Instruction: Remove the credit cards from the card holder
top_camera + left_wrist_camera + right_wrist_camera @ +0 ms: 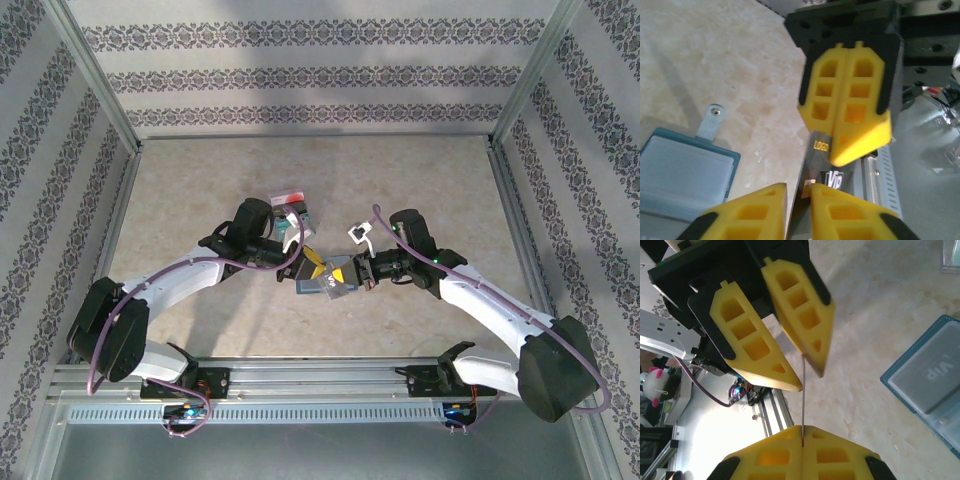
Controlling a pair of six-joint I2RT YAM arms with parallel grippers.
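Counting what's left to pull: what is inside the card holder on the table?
The card holder shows a grey card marked VIP under its clear window. Anything beneath that card or in other slots is covered.

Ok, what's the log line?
right claw: shut on black card | left claw: around card, grip unclear | card holder: open on table

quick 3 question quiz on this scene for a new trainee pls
1. True or false: the wallet lies folded shut on the table.
2. Fill in: the card in the wallet's clear slot reads ___.
3. The right tool is shut on: A) the black card B) the wallet C) nothing.
Key: 1 false, it lies open; 2 VIP; 3 A.
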